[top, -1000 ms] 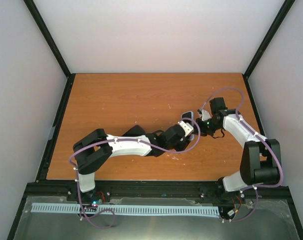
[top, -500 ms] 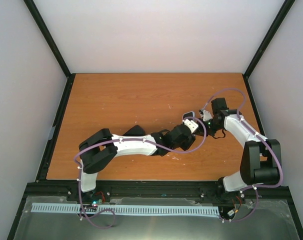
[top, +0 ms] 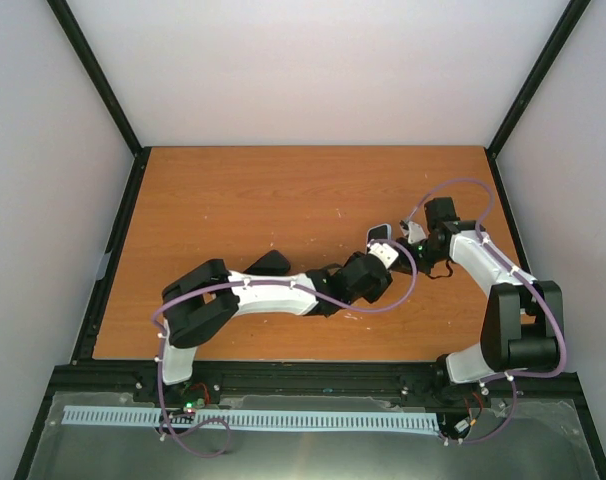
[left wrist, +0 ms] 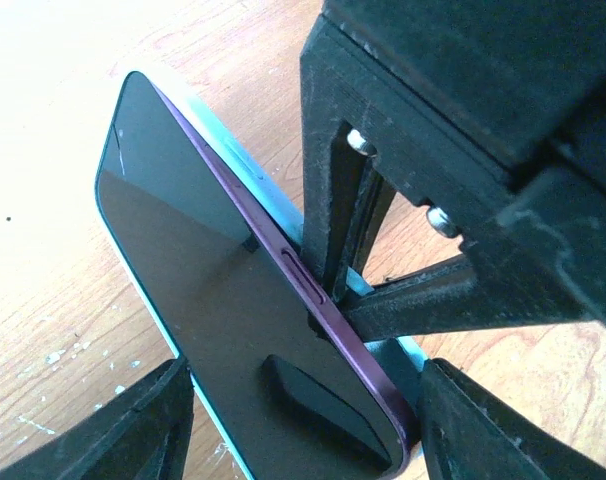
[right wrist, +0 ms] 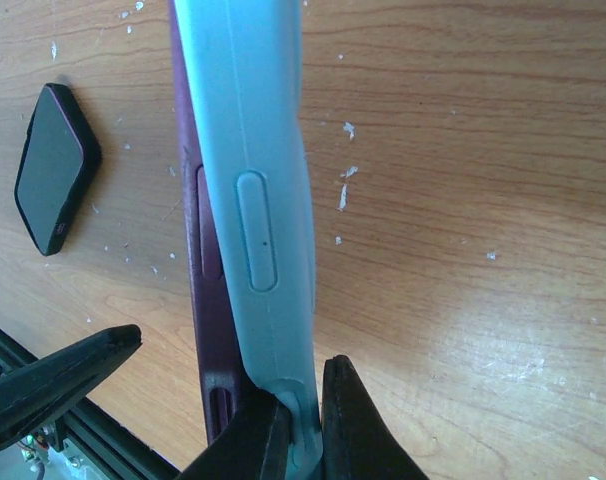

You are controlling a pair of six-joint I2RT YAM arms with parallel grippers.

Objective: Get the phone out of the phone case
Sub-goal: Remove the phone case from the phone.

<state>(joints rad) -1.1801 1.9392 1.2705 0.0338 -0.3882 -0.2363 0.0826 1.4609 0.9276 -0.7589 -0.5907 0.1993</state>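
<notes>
The phone (left wrist: 203, 250) has a dark screen and a purple frame, and sits partly peeled out of a light blue case (left wrist: 408, 350). It is held on edge above the wooden table. In the right wrist view the case (right wrist: 253, 150) stands beside the purple phone edge (right wrist: 188, 200). My right gripper (right wrist: 298, 405) is shut on the case's lip. My left gripper (left wrist: 303, 375) is open, with one finger on each side of the phone's near end. In the top view the phone (top: 381, 232) is between the left gripper (top: 381, 254) and the right gripper (top: 408, 240).
A small dark rounded-square object (right wrist: 53, 170) lies flat on the table to one side of the phone. The table's black front rail (right wrist: 43, 440) shows close by. Black frame posts and grey walls surround the wooden table (top: 233, 200).
My left arm has reached further right and forward, bringing its gripper up around the phone. The right gripper and the case have hardly moved.
</notes>
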